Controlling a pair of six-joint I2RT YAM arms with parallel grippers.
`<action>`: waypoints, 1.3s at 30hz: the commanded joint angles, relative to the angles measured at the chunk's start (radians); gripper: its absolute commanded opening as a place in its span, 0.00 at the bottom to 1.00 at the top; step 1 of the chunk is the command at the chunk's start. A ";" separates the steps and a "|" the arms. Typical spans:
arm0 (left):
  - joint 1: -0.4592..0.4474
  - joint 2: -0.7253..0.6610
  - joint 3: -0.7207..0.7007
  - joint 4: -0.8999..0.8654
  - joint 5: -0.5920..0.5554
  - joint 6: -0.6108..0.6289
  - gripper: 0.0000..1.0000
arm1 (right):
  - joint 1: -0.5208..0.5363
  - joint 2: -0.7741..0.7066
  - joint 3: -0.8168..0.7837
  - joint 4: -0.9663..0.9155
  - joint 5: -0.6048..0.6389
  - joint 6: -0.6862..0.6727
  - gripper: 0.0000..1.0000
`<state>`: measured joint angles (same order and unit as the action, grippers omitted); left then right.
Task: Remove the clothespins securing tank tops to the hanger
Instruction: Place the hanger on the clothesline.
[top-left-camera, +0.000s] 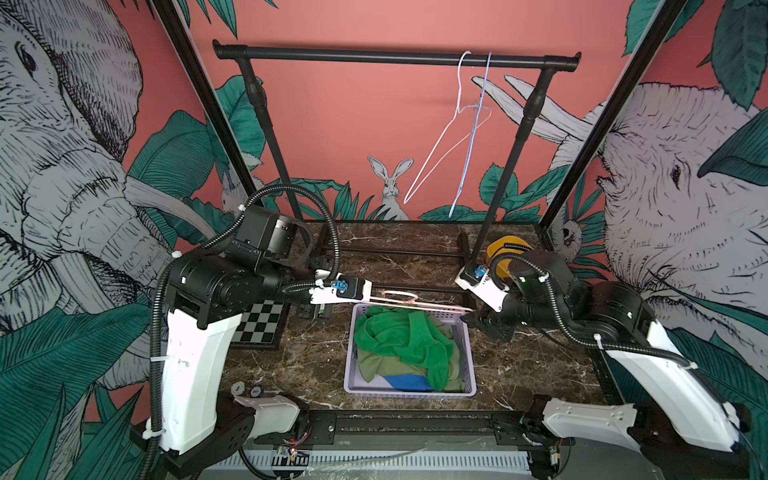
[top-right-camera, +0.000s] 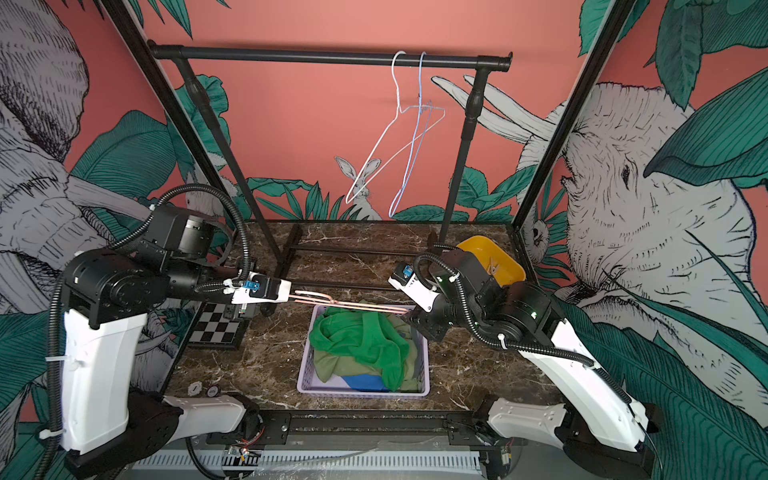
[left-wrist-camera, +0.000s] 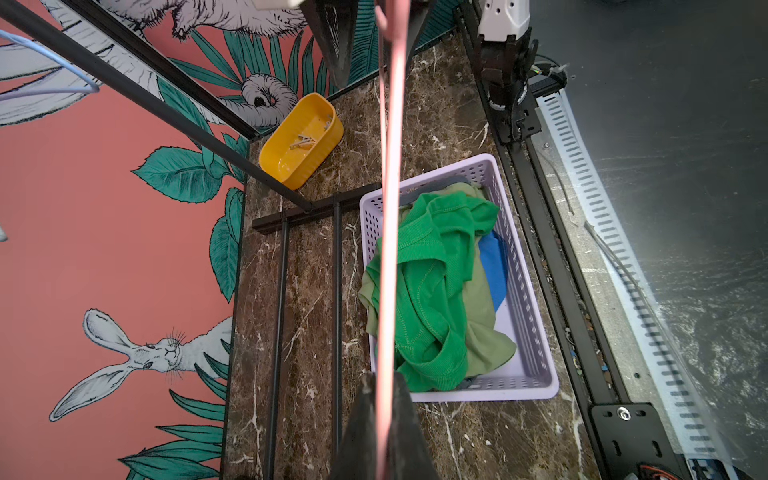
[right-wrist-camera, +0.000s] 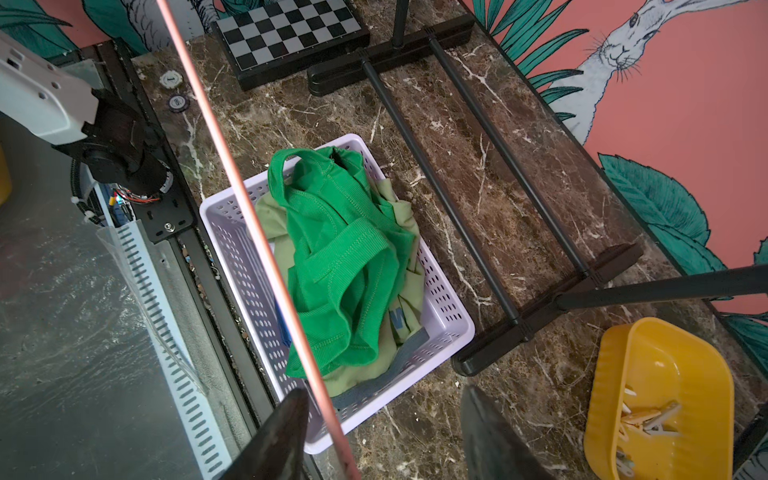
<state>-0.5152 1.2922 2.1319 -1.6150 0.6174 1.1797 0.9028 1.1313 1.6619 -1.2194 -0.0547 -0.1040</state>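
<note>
Top views both show the rack (top-left-camera: 374, 56) as the biggest thing in the room. Its bar runs high above and behind both claws, and a white hanger (top-left-camera: 460, 87) and a blue hanger (top-left-camera: 484, 83) are hooked on it toward the right claw's side. The marble table (top-left-camera: 291, 357) spreads out beneath both claws.

A lilac basket (top-left-camera: 467, 353) sits on it, below and between the claws and a little nearer the arm bases. All three tops lie heaped inside. The green top (top-left-camera: 395, 336) is crumpled on top, the olive top (top-left-camera: 378, 365) is under it, and a corner of the blue top (top-left-camera: 409, 382) shows at the bottom.

A chessboard (top-left-camera: 259, 324) lies flat just below the left claw, on its outer side.

The pink hanger (left-wrist-camera: 391, 208) stretches level from claw to claw above the basket's far edge. The left claw (left-wrist-camera: 384, 380) is clenched on the wire near the hook, and the wire runs straight out from between its fingers. The right claw (right-wrist-camera: 380, 399) is released, its jaws well apart. The far end of the wire passes between them, just beside one finger (right-wrist-camera: 291, 415). I cannot tell whether it touches.

A yellow tray (right-wrist-camera: 648, 357) sits on the table beside the right claw, toward the back corner. The pins (right-wrist-camera: 648, 419) lie loose in it, pale and tan, and too jumbled to count.
</note>
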 joint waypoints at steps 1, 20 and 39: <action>0.001 -0.004 0.016 -0.185 0.053 0.024 0.00 | -0.003 -0.009 -0.011 0.001 0.025 0.001 0.50; 0.001 0.062 -0.039 0.155 0.017 -0.211 0.88 | -0.002 -0.021 -0.007 -0.007 -0.033 -0.002 0.00; 0.069 -0.113 -0.064 0.726 -0.890 -0.618 0.99 | 0.024 0.117 0.211 0.141 -0.114 0.225 0.00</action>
<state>-0.4522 1.2125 2.0804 -0.9337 -0.1902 0.6281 0.9115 1.2209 1.8267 -1.1660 -0.1398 0.0437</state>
